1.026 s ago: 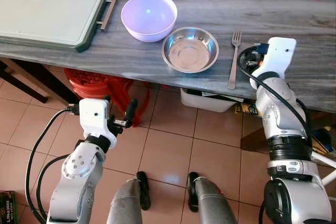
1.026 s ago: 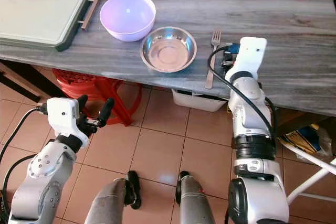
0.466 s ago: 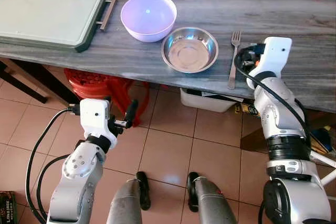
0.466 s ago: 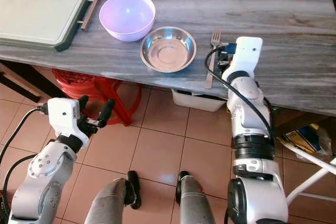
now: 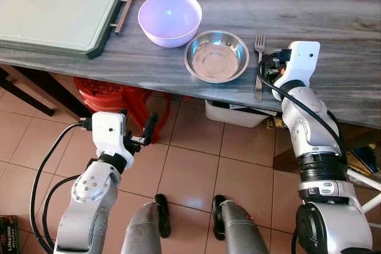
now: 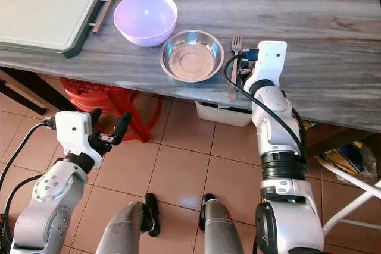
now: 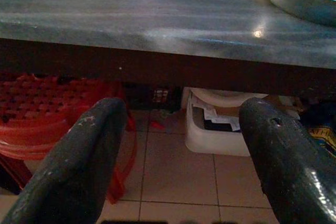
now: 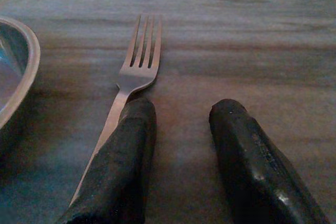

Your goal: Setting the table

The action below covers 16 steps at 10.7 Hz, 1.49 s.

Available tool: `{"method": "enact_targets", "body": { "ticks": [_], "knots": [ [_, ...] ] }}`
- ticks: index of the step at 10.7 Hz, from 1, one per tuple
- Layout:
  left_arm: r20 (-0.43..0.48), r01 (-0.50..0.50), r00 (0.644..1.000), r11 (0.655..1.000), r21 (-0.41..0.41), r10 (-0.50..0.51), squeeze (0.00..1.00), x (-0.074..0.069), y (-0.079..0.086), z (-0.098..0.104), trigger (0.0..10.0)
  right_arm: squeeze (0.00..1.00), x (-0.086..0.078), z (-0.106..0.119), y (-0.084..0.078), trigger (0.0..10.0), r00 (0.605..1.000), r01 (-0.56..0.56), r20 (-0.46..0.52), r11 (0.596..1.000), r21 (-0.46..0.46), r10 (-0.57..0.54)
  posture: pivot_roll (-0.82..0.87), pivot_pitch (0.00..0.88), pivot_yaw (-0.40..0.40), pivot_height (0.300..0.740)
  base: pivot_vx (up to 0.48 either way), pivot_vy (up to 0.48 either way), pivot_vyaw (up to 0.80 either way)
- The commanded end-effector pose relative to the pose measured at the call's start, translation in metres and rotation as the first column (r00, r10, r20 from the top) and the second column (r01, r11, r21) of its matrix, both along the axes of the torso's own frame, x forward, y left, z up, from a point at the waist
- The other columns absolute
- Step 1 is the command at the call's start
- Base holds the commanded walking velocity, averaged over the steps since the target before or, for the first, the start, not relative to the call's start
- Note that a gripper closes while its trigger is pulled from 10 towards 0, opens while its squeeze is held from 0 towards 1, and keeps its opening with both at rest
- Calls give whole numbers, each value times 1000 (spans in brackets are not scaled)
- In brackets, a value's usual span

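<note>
Beside the steel bowl (image 5: pixel 216 56), on its right, a fork (image 5: pixel 258 66) lies flat on the grey table (image 5: pixel 333 22), tines pointing away from the edge. The right gripper (image 8: pixel 178 129) rests on the table, fingers parted with nothing between them, one finger (image 8: pixel 123 161) touching the fork's handle. Behind the steel bowl sits a lilac bowl (image 5: pixel 169 18). The left gripper (image 7: pixel 178 145) hangs wide below the table edge.
</note>
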State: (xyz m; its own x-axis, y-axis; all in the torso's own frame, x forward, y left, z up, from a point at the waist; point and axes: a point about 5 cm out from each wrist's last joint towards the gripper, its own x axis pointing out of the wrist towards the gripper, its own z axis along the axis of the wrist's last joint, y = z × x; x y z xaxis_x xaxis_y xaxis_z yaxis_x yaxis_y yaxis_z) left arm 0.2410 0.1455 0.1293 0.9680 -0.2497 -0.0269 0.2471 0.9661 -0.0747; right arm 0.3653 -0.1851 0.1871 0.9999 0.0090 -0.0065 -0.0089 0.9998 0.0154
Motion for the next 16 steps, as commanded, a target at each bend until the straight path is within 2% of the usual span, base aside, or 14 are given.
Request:
{"method": "enact_targets", "body": {
  "ticks": [1, 3, 5, 7, 8, 9, 10, 11, 12, 13, 15, 16],
  "knots": [
    [-12, 4, 1000, 1000, 6, -4, 0, -3, 1, -2, 10000, 0, -3, -2, -2, 10000, 1000, 11, 4, 1000, -10, -11, 19, 319, 48, 740, 0, 0, 0],
    [-7, 2, 1000, 1000, 4, -2, 0, -3, 1, -1, 10000, 0, -11, 8, -13, 10000, 994, 88, 64, 995, -48, -85, 18, 316, 44, 740, 0, 0, 0],
    [2, 2, 1000, 1000, -8, -2, 0, -2, 1, 0, 10000, 0, -28, 24, -21, 10000, 971, 181, 170, 981, -67, -168, 12, 299, 37, 740, 0, 0, 0],
    [10, 1, 1000, 1000, -18, -1, 0, 0, -1, 1, 10000, 0, -44, 34, -21, 10000, 944, 216, 272, 973, -85, -186, 0, 284, 38, 740, 0, 0, 0],
    [20, -9, 1000, 1000, -25, 10, 0, 3, 0, 2, 10000, 0, -55, 36, -10, 10000, 934, 201, 322, 972, -123, -152, -8, 265, 38, 740, 0, 0, 0],
    [25, -30, 999, 999, -28, 30, 0, 6, 1, 1, 10000, 145, -60, 29, -3, 10000, 939, 176, 318, 977, -123, -130, -14, 238, 36, 740, 0, 0, 0],
    [19, -75, 997, 997, -15, 75, 0, 12, 2, -3, 10000, 1000, -65, 16, 4, 10000, 949, 139, 297, 986, -92, -106, -22, 202, 27, 740, 0, 0, 0],
    [12, -133, 991, 991, -19, 133, 0, 20, 3, -3, 10000, 1000, -69, 9, 11, 10000, 952, 123, 292, 989, -81, -94, -33, 174, 20, 740, 0, 0, 0],
    [20, -141, 990, 990, -24, 141, 0, 22, 2, -4, 10000, 1000, -69, 7, 14, 10000, 954, 115, 287, 990, -83, -87, -43, 155, 22, 740, 0, 0, 0],
    [0, -173, 985, 984, -39, 174, 0, 23, 2, -9, 10000, 82, -67, 2, 20, 10000, 961, 103, 267, 990, -93, -75, -51, 136, 18, 740, 0, 0, -488],
    [-7, -190, 982, 981, -42, 190, 0, 27, 2, -16, 10000, 86, -65, -5, 20, 10000, 962, 102, 262, 991, -92, -75, -46, 110, 16, 740, 0, 0, -569],
    [23, -196, 980, 980, -45, 197, 0, 32, 3, -10, 10000, 0, -64, -6, 21, 10000, 960, 95, 275, 989, -112, -61, -46, 101, 16, 740, 0, 0, 0]
  ]
}}
